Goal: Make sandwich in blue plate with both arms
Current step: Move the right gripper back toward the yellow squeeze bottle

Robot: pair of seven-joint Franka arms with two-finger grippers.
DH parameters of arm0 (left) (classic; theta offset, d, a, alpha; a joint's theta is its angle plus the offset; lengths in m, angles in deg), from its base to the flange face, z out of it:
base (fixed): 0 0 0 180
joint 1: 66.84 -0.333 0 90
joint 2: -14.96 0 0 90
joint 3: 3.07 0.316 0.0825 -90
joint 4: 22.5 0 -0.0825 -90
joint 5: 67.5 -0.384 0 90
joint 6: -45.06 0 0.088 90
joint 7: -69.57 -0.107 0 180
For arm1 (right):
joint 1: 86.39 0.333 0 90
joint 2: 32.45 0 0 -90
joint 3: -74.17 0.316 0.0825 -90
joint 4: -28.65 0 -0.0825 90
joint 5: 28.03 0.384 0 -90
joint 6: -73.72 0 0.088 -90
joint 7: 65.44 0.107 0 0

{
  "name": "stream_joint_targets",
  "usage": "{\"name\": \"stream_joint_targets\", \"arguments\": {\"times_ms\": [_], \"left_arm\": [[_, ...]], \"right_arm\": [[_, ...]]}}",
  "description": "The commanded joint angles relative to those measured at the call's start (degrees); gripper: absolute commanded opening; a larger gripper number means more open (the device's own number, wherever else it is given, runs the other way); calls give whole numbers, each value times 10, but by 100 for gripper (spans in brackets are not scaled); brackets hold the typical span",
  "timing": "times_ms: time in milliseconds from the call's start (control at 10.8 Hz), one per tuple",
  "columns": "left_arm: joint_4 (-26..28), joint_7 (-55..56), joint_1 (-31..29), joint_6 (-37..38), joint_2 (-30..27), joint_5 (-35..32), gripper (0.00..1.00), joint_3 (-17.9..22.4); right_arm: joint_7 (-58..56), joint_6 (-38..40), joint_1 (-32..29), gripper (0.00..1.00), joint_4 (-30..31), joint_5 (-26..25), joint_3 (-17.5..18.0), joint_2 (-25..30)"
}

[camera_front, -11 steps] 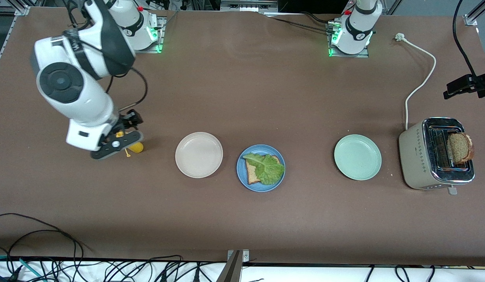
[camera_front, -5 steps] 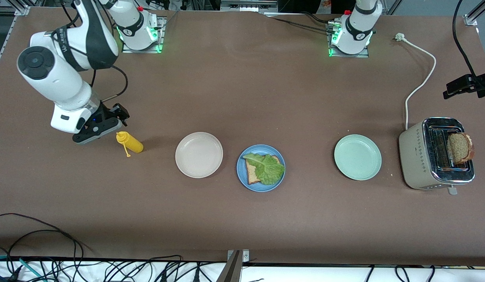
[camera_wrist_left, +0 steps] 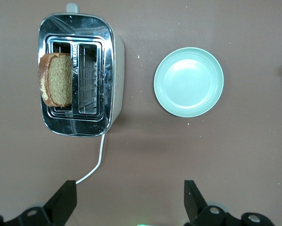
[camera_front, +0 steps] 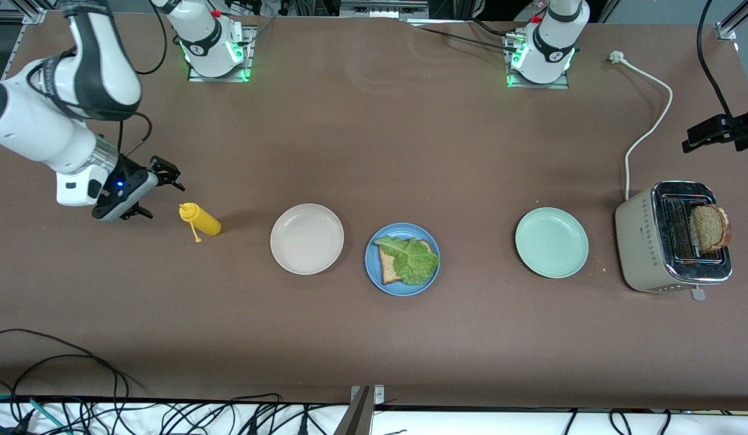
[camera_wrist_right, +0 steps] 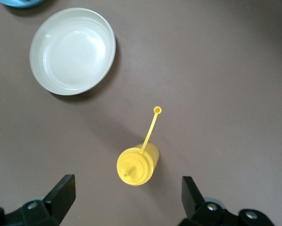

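The blue plate (camera_front: 402, 260) lies mid-table with one brown bread slice (camera_front: 387, 273) on it and a green lettuce leaf (camera_front: 411, 260) on top; its rim (camera_wrist_right: 20, 2) shows at the edge of the right wrist view. A second bread slice (camera_front: 709, 228) (camera_wrist_left: 56, 79) stands in the toaster. My right gripper (camera_front: 157, 192) (camera_wrist_right: 127, 188) hangs open and holds nothing, just beside the yellow bottle, toward the right arm's end of the table. My left gripper (camera_wrist_left: 129, 186) is open, high over the table near the toaster, and only its fingers and its arm's base (camera_front: 546, 48) show in the front view.
A beige-white plate (camera_front: 307, 238) (camera_wrist_right: 72, 51) sits beside the blue plate, a yellow squeeze bottle (camera_front: 200, 220) (camera_wrist_right: 137, 164) past it. A mint-green plate (camera_front: 551, 242) (camera_wrist_left: 188, 81), a toaster (camera_front: 652, 241) (camera_wrist_left: 110, 70) and its white cord (camera_front: 649, 115) lie toward the left arm's end.
My right arm has drawn back from over the yellow bottle toward its own end of the table, its gripper staying open. Nothing on the table moved.
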Motion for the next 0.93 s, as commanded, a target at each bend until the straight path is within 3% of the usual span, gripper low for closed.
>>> {"name": "stream_joint_targets", "arguments": {"times_ms": [0,372,836], "left_arm": [[-23,3,2,21,3,3,100,-9],[-25,0,-3,21,4,3,100,-8],[-25,0,-1,21,4,3,100,-8]], "right_arm": [[-227,6,-3,100,10,128,-43,-23],[-446,115,-16,100,5,292,-101,-62],[-608,207,-82,100,-12,367,-109,-131]]}}
